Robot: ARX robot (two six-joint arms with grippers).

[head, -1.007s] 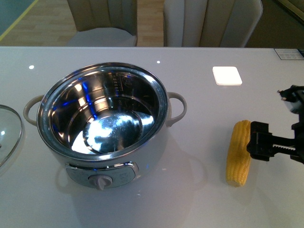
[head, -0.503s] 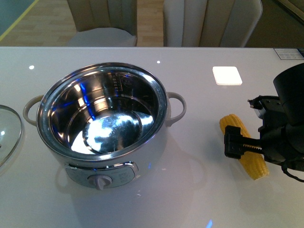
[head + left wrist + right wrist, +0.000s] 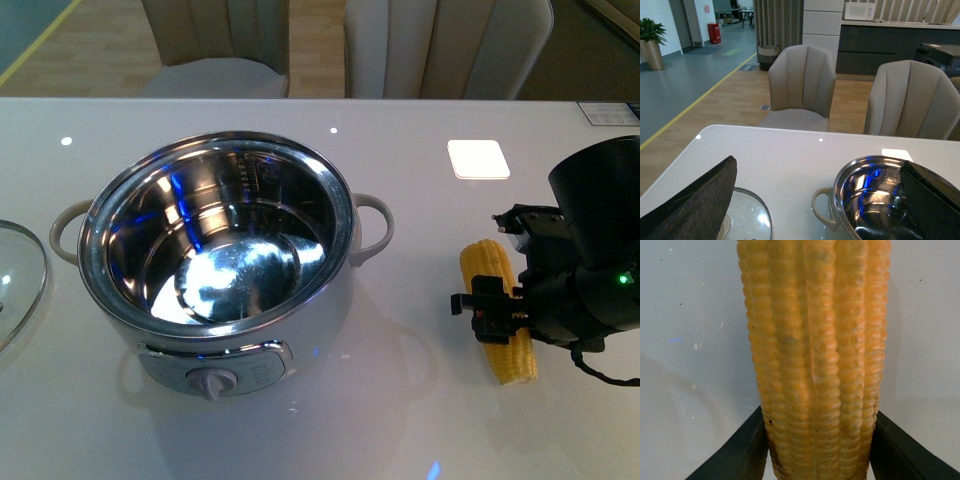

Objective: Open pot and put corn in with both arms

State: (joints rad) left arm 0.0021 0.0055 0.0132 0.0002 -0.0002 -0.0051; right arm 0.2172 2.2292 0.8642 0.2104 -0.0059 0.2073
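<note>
The white pot (image 3: 215, 262) stands uncovered on the table at centre-left, its steel bowl bare inside; the left wrist view shows it too (image 3: 875, 200). To its right the yellow corn (image 3: 497, 310) is held across its middle by my right gripper (image 3: 497, 318), shut on it. The right wrist view is filled by the cob (image 3: 815, 360) with a black finger on each side. My left gripper (image 3: 820, 200) is open, its dark fingers (image 3: 695, 205) spread wide above the pot's handle and a glass lid.
A glass lid (image 3: 18, 280) lies flat at the table's left edge, also seen under the left gripper (image 3: 747, 217). A white square of reflected light shows behind the corn. Two beige chairs (image 3: 440, 45) stand behind the table.
My right arm has come in from the right and taken hold of the corn. The cob has turned from its first position. The pot and lid have not moved.
</note>
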